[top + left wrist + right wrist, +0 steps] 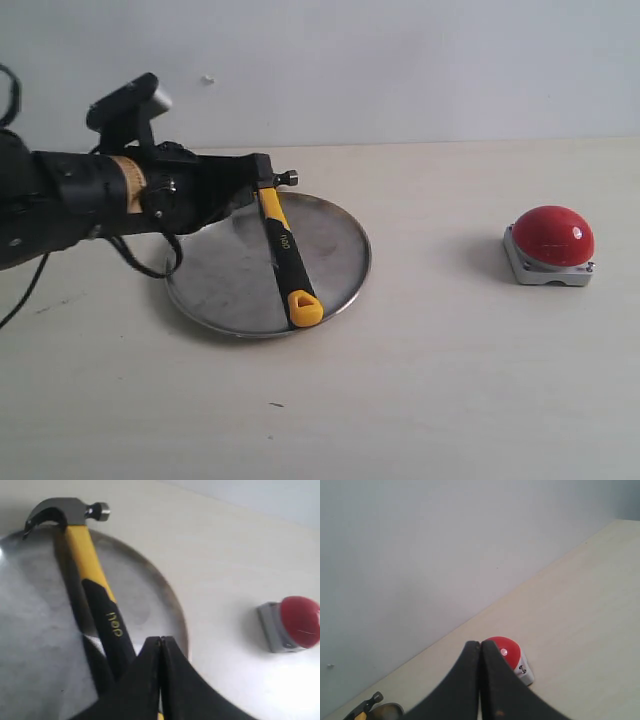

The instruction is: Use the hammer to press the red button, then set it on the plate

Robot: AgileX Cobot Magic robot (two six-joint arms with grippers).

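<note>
Hammer (283, 245) lying across plate (345, 228), left hand (160, 641) clenched empty just beside it, red button (553, 236) well apart

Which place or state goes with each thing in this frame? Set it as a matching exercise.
Things:
1. hammer
2. red button
3. plate
4. left claw

Places and states:
A. shut
B. shiny silver
C. standing apart, on the right arm's side
D. lying on the plate

Pairs: 1-D, 2-C, 3-B, 4-A
</note>
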